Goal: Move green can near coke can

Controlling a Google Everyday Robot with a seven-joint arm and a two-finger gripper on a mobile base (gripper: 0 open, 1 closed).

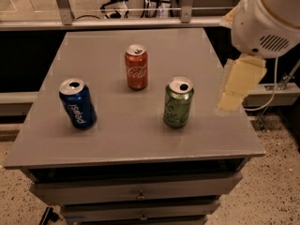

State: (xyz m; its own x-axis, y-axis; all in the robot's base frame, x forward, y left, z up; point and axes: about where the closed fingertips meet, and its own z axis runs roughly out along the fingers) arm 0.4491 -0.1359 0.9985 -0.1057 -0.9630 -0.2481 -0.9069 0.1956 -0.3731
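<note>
Cans, three, all upright on the grey desk (140, 142), well apart from one another. Green can (178, 103) stands right of centre toward the front edge. Coke can (136, 67) sits behind it and to its left, with a bare gap between them, so the move is not yet made. Blue Pepsi can (77, 103) is far left, out of the path.

Gripper (239, 84) hangs off the desk's right edge, beside the green can and slightly above it, touching nothing. Likely staged for a side approach. It is spread wide. White arm housing (267, 18) looms above it.

Containers: each can top shows a dark mouth, apparently opened; contents not visible. Judgement: treat as possibly part full and keep upright. Drawers (140, 193) below the desk closed, contents unseen.
</note>
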